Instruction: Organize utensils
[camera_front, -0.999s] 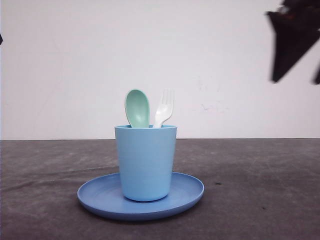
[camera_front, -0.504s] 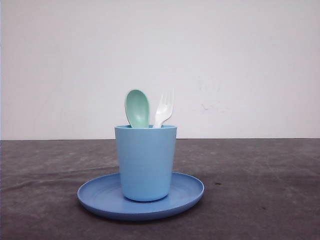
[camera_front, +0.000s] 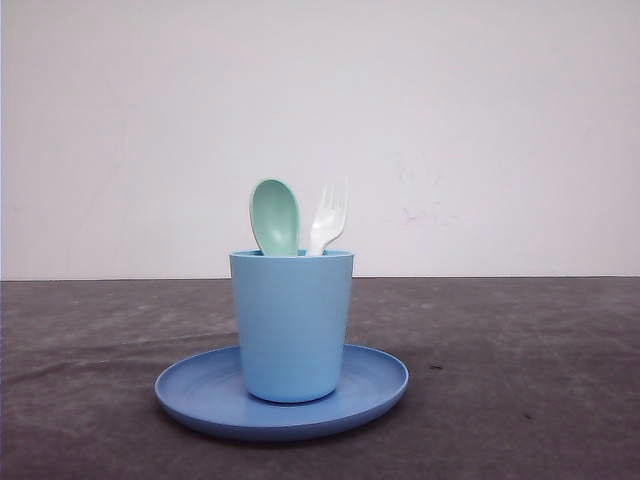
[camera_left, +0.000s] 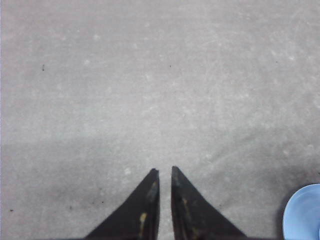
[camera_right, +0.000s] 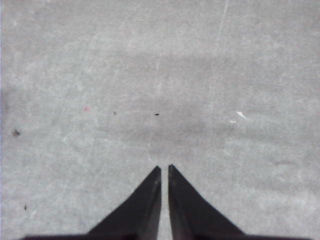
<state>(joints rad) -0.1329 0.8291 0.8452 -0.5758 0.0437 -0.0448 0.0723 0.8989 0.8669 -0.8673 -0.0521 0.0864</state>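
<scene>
- Spoon (camera_front: 274, 216), mint green: stands bowl-up in the cup (camera_front: 292, 325), beside the fork (camera_front: 328, 218).
- Fork, white: same cup, tines up, leaning a little toward my right.
- Cup: upright on the plate (camera_front: 190, 392), centre of the table (camera_front: 520, 380).
- My left claw (camera_left: 165, 172): tips pressed nearly together, empty, above bare table near the plate's edge.
- My right claw (camera_right: 164, 169): tips pressed together, empty, over bare table.
- Risk, as I judge it: both pieces look stowed; a careless sweep of either arm could tip the tall cup and spill them.
</scene>
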